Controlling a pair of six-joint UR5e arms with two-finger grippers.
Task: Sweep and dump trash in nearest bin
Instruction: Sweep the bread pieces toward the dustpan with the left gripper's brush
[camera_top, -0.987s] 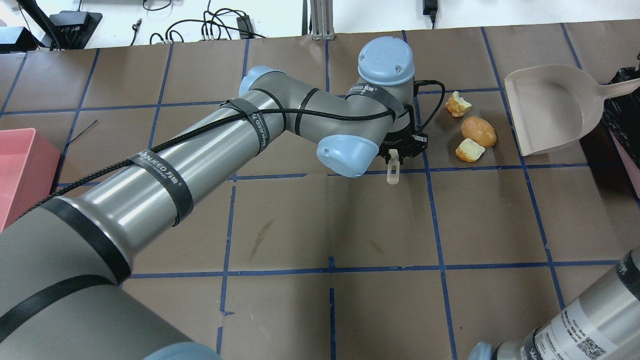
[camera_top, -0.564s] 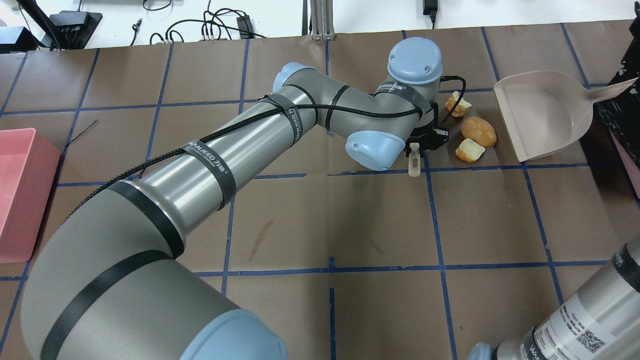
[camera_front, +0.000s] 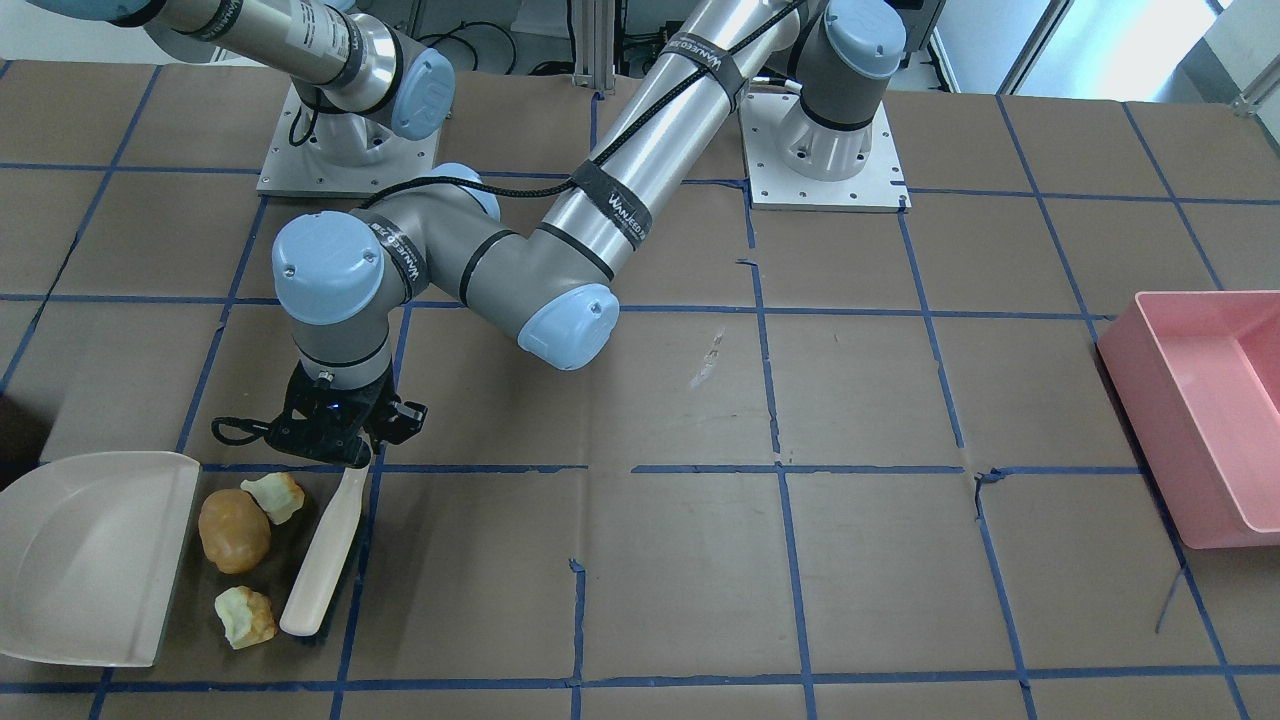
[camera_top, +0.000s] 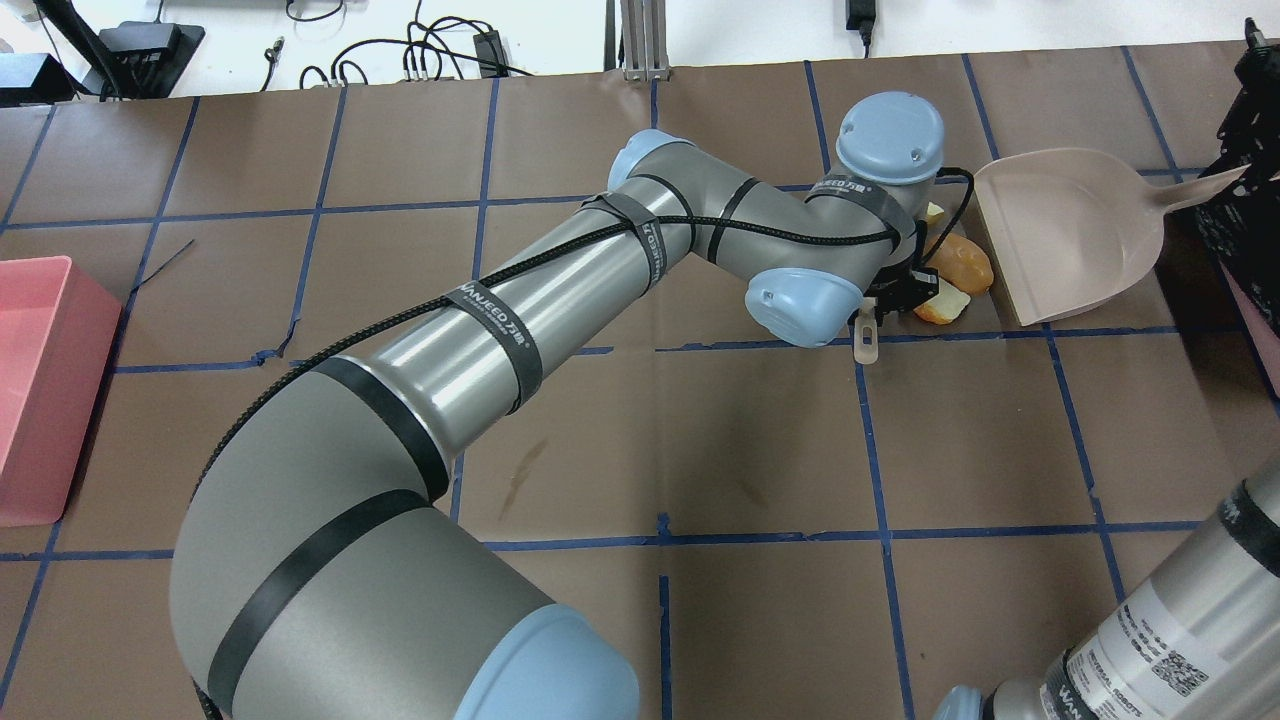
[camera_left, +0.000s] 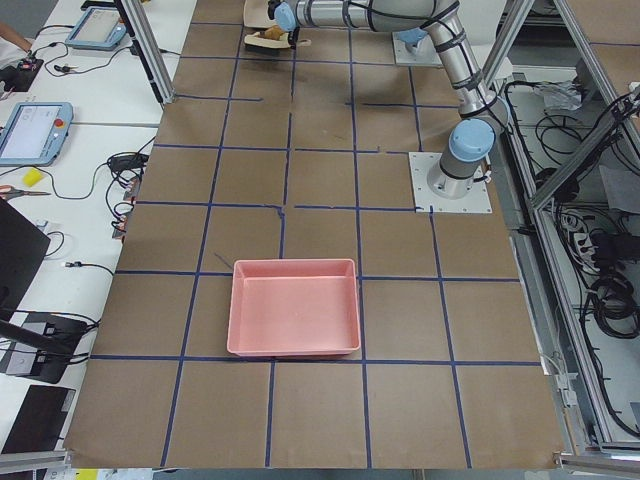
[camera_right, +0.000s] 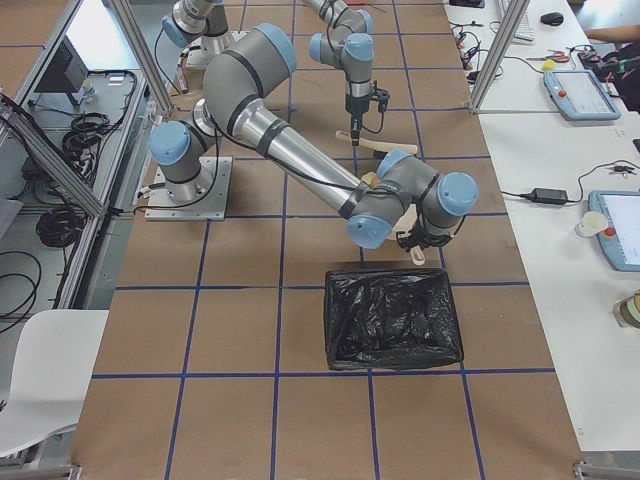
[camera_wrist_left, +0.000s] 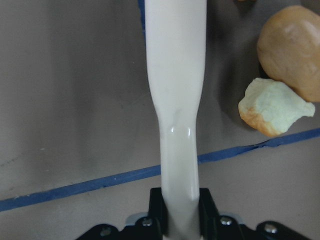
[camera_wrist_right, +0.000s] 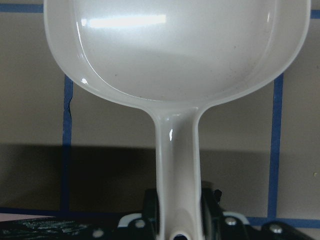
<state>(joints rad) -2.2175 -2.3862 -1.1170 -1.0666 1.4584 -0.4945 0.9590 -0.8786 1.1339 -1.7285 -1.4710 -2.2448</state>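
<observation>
1. The right gripper (camera_wrist_right: 179, 216) is clamped on the handle of the white dustpan (camera_front: 80, 560), whose open lip lies on the brown table (camera_front: 700, 400).
2. The trash lies on the table just beside that lip: an orange-brown lump (camera_front: 234, 530) is nearest it, almost at its edge.
3. A pale chunk (camera_front: 275, 497) and a second pale chunk (camera_front: 245, 615) flank the lump, a little farther from the dustpan.
4. The left gripper (camera_front: 356, 458) grips the handle of the cream brush (camera_front: 325, 555), which slants down to the table on the far side of the trash from the dustpan.
5. The black-bagged bin (camera_right: 395, 320) stands near the dustpan's handle end.
6. The pink bin (camera_front: 1200, 420) is well apart from the dustpan, at the table's other end.
</observation>
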